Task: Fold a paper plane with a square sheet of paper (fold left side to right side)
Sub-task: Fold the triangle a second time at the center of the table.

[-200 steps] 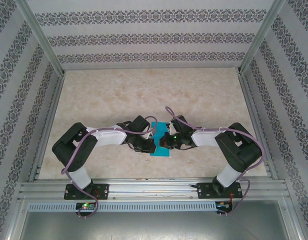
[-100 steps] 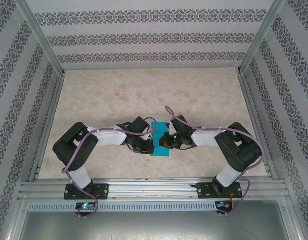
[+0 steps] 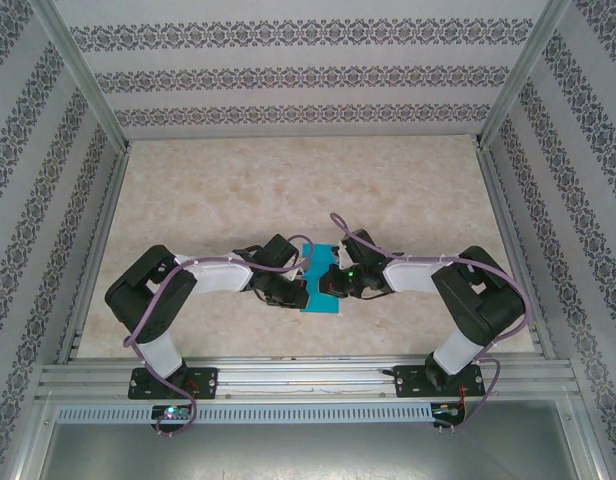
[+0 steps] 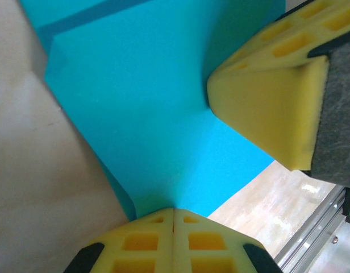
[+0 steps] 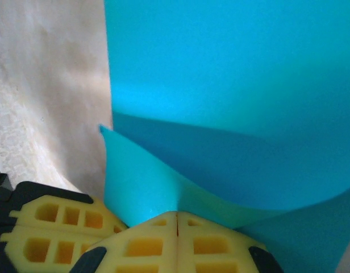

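The square sheet of paper (image 3: pixel 322 304) sits on the table (image 3: pixel 288 180) towards its near edge, midway between the two arms, with both wrists crowded over it. From above, the left pincer (image 3: pixel 293 292) comes in at the sheet's left side and the right pincer (image 3: pixel 331 284) at its right, so only strips of teal show around them.

In the left wrist view the left pincer (image 4: pixel 174 211) has its yellow foam fingers pressed together, and the sheet (image 4: pixel 152 114) narrows into the seam between them, so it looks clamped on the paper there. A foam finger (image 4: pixel 266 108) of the right pincer lies on or just above the paper at the upper right. In the right wrist view the right pincer (image 5: pixel 176 216) is likewise closed on an edge of the sheet (image 5: pixel 220 68), which rises from the table in a soft curve with a second layer under it.

My reading is that the left-to-right fold is under way: the sheet is lifted and bowed, but no sharp crease shows yet. The next move calls for lining up the left edge, already brought over, with the right edge, corners matched, without the thin paper slipping or buckling, and only then pressing the crease flat
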Robot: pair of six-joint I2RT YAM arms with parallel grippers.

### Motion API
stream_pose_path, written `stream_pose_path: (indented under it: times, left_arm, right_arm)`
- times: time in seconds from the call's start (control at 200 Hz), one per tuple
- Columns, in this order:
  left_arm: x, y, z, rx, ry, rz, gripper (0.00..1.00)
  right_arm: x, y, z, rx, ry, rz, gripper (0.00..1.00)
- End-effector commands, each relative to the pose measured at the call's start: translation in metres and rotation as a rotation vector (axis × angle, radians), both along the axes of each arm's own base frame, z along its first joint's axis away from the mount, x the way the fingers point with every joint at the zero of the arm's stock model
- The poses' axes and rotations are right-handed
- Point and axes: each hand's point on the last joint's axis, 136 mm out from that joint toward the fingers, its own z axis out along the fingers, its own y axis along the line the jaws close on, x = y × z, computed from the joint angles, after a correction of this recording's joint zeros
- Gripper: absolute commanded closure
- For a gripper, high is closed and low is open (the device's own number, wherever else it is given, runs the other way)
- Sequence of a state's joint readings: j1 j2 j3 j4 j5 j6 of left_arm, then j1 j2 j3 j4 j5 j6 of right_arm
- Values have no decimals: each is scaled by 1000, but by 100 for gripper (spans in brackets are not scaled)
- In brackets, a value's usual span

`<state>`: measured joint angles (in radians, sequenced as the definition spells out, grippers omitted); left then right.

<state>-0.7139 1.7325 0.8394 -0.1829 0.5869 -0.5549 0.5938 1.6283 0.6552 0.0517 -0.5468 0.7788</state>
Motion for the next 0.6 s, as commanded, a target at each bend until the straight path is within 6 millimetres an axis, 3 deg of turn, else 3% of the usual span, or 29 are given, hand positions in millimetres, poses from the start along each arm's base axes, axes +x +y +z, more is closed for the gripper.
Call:
stream_pose_path:
  times: [0.0, 0.135, 0.595]
  left_arm:
    - [-12, 21, -28, 112, 14, 4, 98]
    - [-11, 21, -30, 115, 12, 5, 100]
    - [-10, 22, -31, 125, 14, 14, 100]
  right_arm:
    - [2, 2, 22, 21, -80, 22, 100]
    - [-1, 3, 23, 18, -93, 25, 100]
    - [-7, 19, -2, -19, -52, 48, 100]
